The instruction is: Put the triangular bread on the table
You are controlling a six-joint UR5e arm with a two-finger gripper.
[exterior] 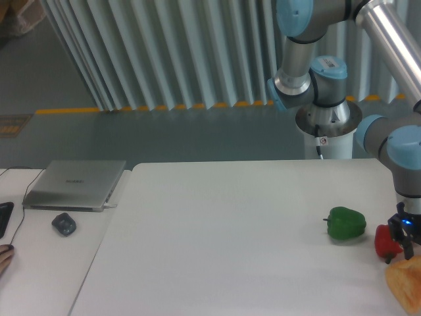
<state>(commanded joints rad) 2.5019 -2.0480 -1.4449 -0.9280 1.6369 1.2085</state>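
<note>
You are looking at the arm working at the far right edge of the view, with the gripper [403, 245] hanging low over the table [217, 243] and the triangular bread [406, 284] directly beneath it at the bottom right corner, partly cut off by the frame. The fingers are reaching down to the top of the bread, but you cannot tell whether the jaws are clamping it or are spread, since the tips are small and dark against the red pepper [383, 241] just behind them. You also cannot tell whether the bread is resting on the tabletop or hanging just above it. Judging from this, the placing step is in hand and close to its end. The next move is calling for a straight lift upward. You are working near the red pepper and the green pepper [346, 223], so any sideways drift is risking a nudge to either one.
</note>
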